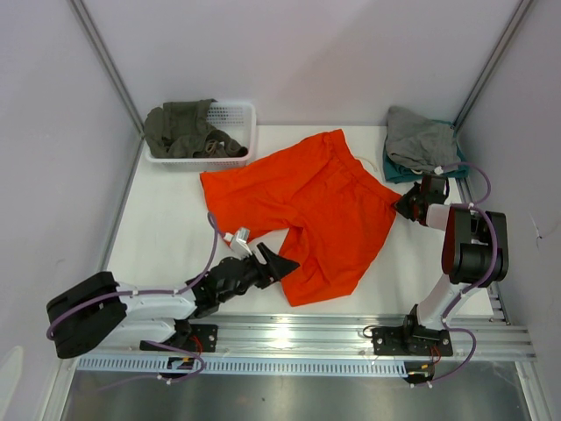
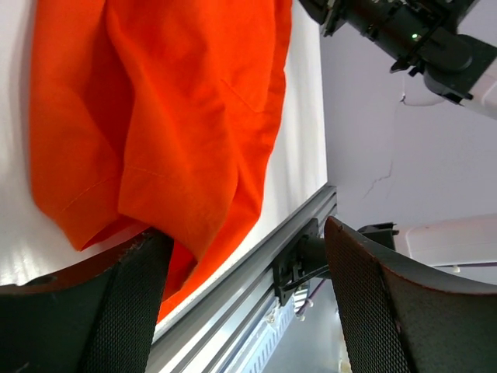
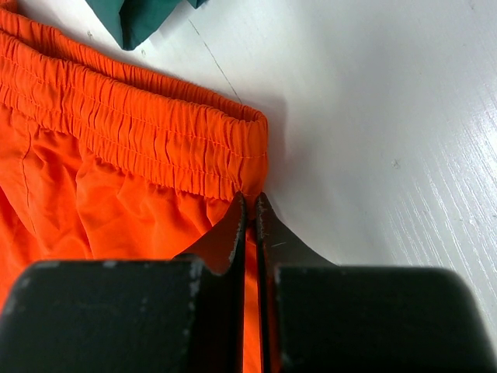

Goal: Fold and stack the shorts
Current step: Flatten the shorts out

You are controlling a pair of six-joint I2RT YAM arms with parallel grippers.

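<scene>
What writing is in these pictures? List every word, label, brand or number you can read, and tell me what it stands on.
No text can be read in any of the three views.
orange shorts: no print or logo shows on the visible cloth.
white basket: no label shows.
aluminium rail: no lettering shows; any marks there are too small to tell.

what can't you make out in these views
- Top view: the teal garment lies mostly under the grey garment.
- Right wrist view: the right fingers hide how much of the shorts they pinch.
- Left wrist view: the top edge cuts off most of the shorts.
</scene>
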